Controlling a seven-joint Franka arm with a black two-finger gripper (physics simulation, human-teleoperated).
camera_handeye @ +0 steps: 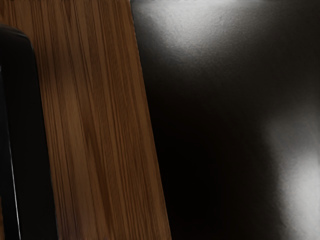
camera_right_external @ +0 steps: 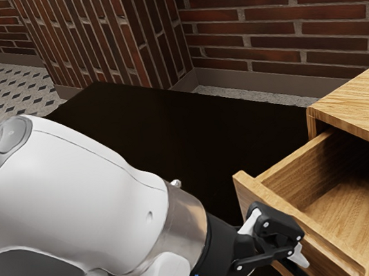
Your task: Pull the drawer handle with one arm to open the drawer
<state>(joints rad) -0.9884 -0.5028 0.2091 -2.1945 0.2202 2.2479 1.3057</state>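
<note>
The wooden drawer [camera_right_external: 318, 187] stands pulled well out of the light oak cabinet [camera_right_external: 356, 107] at the exterior view's right, and its inside shows bare. My black gripper [camera_right_external: 277, 239] sits low against the outer face of the drawer front [camera_right_external: 250, 187], with the white arm behind it. The handle itself is hidden behind my hand. Close under the hand in the wrist view runs the drawer front's wood grain [camera_handeye: 95, 125], with a black rounded bar [camera_handeye: 22, 140] alongside it; whether that bar is the handle is unclear.
The cabinet stands on a black table [camera_right_external: 170, 126], whose dark top [camera_handeye: 225, 125] stretches beside the drawer front. Brick walls [camera_right_external: 277, 20] close the room behind. A patterned tile floor [camera_right_external: 6, 89] lies at the far left.
</note>
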